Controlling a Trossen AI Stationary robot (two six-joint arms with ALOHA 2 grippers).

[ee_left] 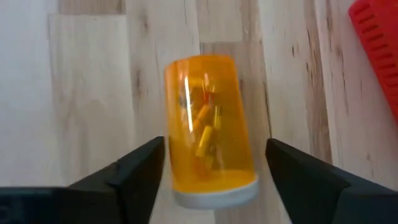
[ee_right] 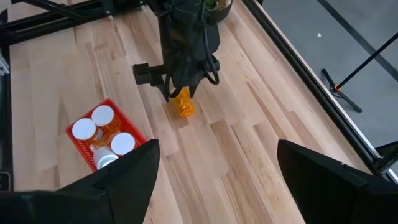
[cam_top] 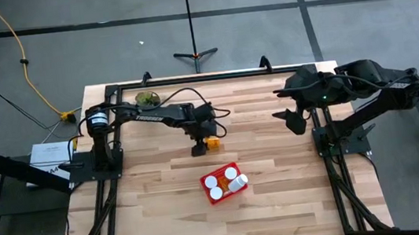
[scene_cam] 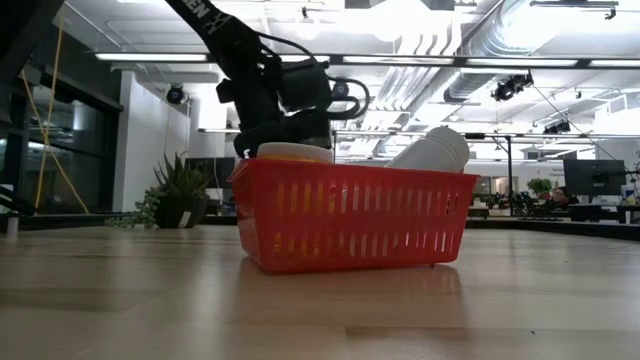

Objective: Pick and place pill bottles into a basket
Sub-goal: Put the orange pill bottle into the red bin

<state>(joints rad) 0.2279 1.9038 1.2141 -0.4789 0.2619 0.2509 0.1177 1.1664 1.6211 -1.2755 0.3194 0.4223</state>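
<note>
One pill bottle (ee_left: 208, 130), orange with a white cap, lies on its side on the wooden table (cam_top: 283, 204), just beyond the red basket (cam_top: 223, 182). My left gripper (ee_left: 216, 144) is open and points down over it, one finger on each side; it also shows in the high view (cam_top: 201, 144). Whether the fingers touch the bottle, I cannot tell. The bottle's cap end (ee_left: 214, 194) points toward the bottom of the left wrist view. Several white-capped bottles (ee_right: 102, 115) sit in the basket. My right gripper (ee_right: 217, 180) is open and empty above the table's far right part (cam_top: 293, 120).
A small green plant (cam_top: 146, 98) stands at the table's far left edge, behind my left arm. The basket (scene_cam: 350, 215) sits near the table's middle, toward the near side of the loose bottle. Bare wood (cam_top: 157, 210) lies left, right and in front of the basket.
</note>
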